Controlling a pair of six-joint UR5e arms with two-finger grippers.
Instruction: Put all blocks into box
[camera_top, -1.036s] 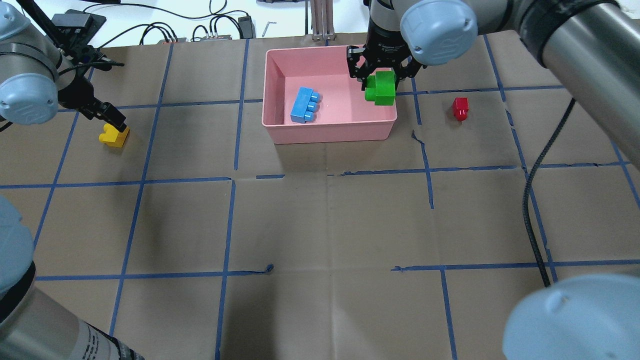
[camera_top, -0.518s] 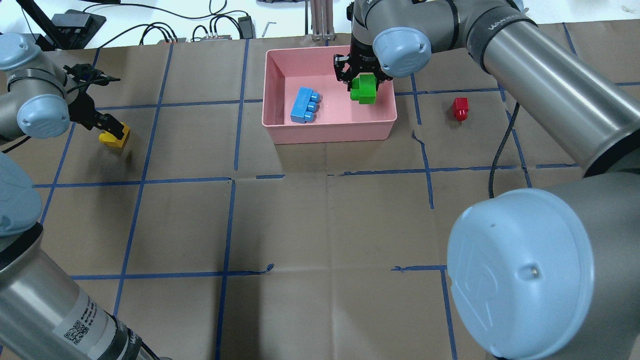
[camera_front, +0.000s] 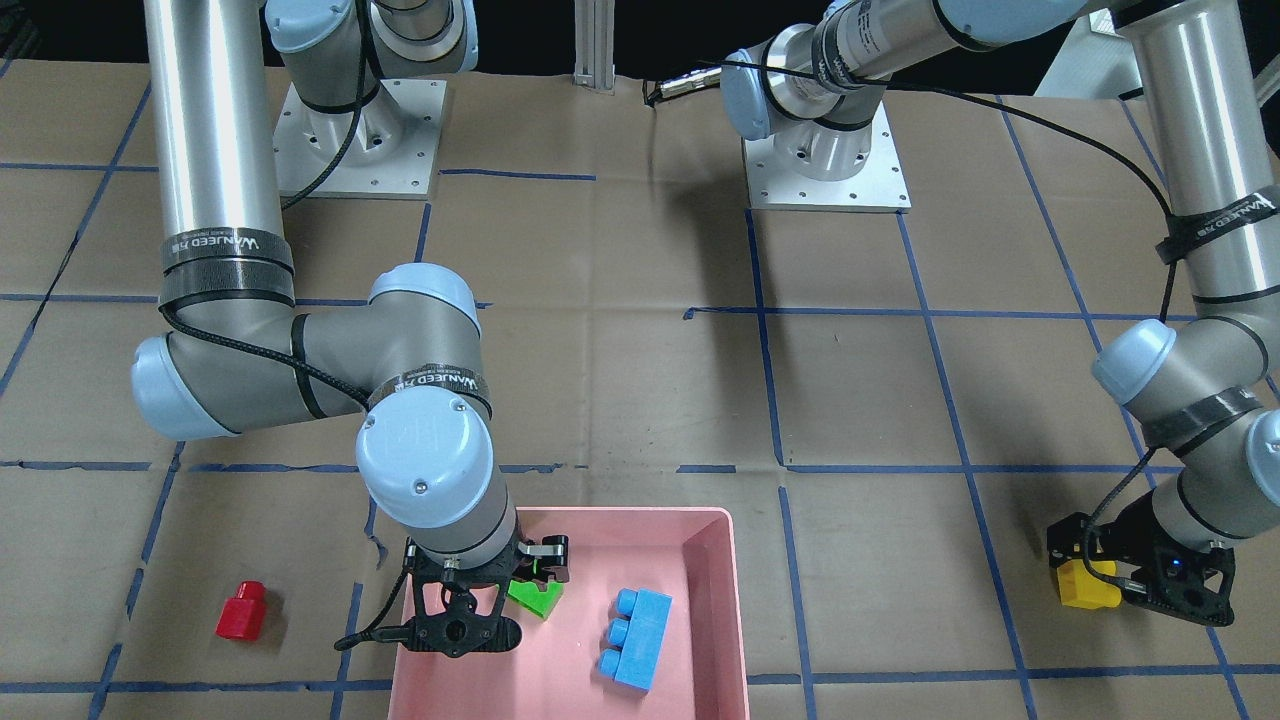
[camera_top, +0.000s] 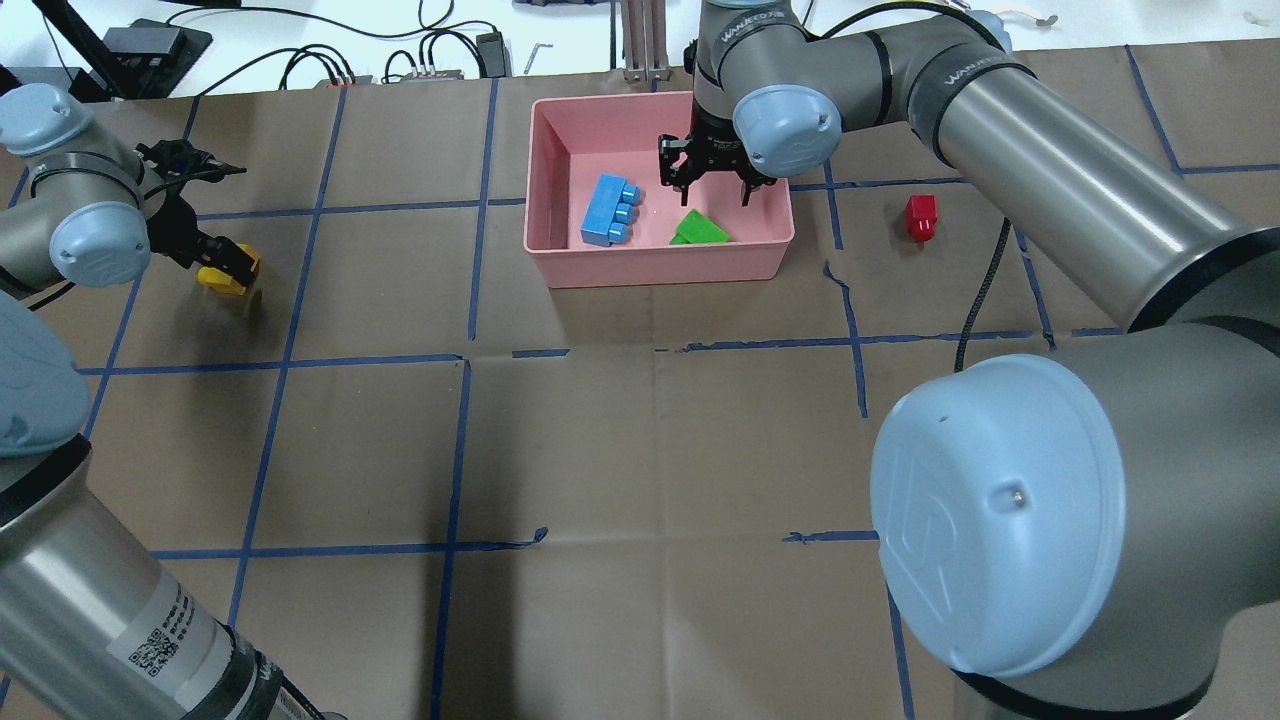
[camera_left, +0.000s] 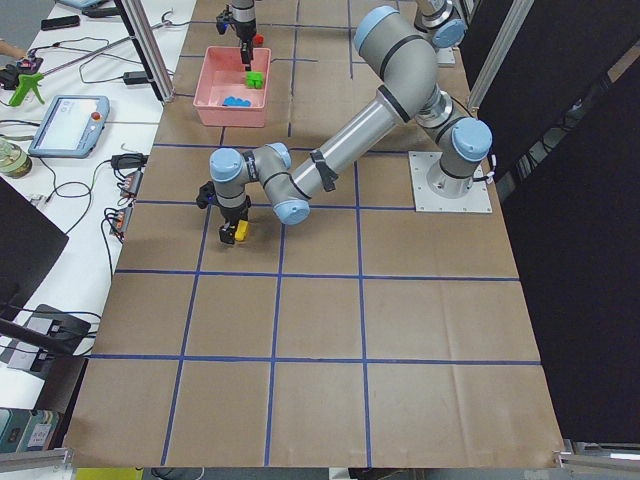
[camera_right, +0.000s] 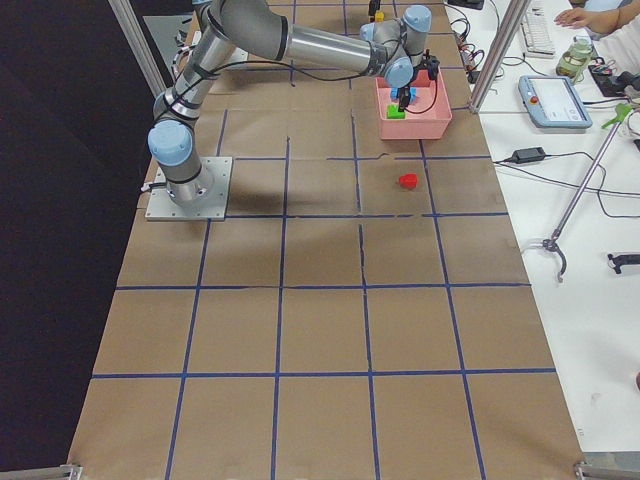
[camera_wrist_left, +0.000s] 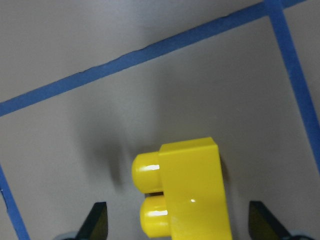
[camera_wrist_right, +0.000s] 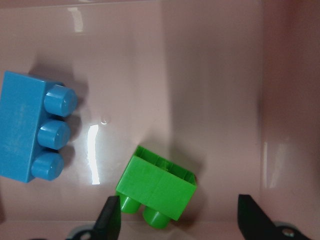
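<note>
The pink box (camera_top: 660, 266) stands at the far middle of the table. The light-blue block (camera_top: 608, 210) lies in its left half and the green block (camera_top: 698, 229) lies tilted on its floor to the right; both show in the right wrist view, blue (camera_wrist_right: 32, 131) and green (camera_wrist_right: 157, 189). My right gripper (camera_top: 708, 188) is open and empty just above the green block. The yellow block (camera_top: 226, 277) lies on the table at far left. My left gripper (camera_top: 225, 262) is open, one finger on each side of the yellow block (camera_wrist_left: 192, 192), gaps showing. The red block (camera_top: 921, 217) lies right of the box.
The table is brown paper with blue tape lines (camera_top: 470, 210). Cables and small devices (camera_top: 430, 60) lie beyond the far edge. The right arm's elbow (camera_top: 1010, 510) fills the overhead view's near right. A black cable (camera_top: 985, 300) hangs from the right arm.
My right gripper moved left over the box and opened; the green block left it and now lies in the box. My left gripper has come down around the yellow block.
</note>
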